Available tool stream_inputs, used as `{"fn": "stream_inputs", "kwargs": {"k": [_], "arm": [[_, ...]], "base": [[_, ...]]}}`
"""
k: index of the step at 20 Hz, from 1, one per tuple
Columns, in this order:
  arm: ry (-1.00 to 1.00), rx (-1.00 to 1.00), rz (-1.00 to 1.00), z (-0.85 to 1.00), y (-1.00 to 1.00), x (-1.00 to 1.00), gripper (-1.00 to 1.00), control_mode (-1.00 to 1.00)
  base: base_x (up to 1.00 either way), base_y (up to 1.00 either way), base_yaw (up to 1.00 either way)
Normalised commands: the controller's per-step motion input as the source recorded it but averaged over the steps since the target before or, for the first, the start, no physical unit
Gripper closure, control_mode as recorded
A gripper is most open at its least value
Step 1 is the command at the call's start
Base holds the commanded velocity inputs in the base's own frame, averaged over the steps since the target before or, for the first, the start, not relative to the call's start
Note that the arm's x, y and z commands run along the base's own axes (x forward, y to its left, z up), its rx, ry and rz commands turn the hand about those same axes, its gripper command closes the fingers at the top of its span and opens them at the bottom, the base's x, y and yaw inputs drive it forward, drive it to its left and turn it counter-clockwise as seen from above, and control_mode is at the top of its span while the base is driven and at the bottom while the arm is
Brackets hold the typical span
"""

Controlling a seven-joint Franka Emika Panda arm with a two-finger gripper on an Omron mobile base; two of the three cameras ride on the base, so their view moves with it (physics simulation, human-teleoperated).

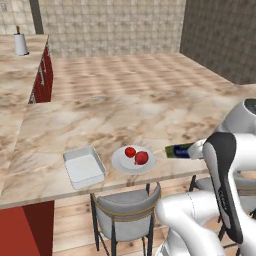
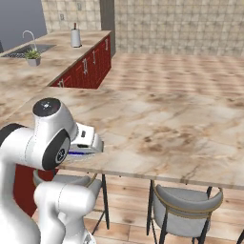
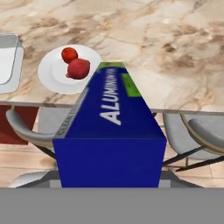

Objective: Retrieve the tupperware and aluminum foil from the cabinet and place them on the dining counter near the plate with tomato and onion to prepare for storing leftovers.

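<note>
Foil carton held over the tabletop edge, beside the plate.

The hand (image 1: 200, 149) holds the long dark blue aluminum foil carton (image 3: 110, 131) with a green end; its fingers show on both sides of the box, spread wide to its width. In the hand view the carton's long axis runs from the bottom centre up to the frame middle, its far end just right of the small round white plate (image 3: 52, 76) carrying two red pieces. The shallow pale grey tupperware tray (image 1: 84, 167) lies already on the broad beige marble tabletop (image 1: 125, 110), left of the plate. The carton must probably go forward and down, staying right of the plate.
</note>
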Motion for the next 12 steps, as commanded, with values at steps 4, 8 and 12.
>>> {"fn": "stream_inputs", "kwargs": {"k": [4,8,12], "arm": [[-0.01,0.00,0.02,-0.27,-0.03,0.44,1.00,-1.00],[-0.03,0.00,0.00,-0.31,0.00,0.47,1.00,-1.00],[-0.04,0.00,0.00,-0.27,-0.07,0.44,1.00,-1.00]], "base": [[0.00,0.00,0.00],[0.00,0.00,0.00],[0.00,0.00,0.00]]}}
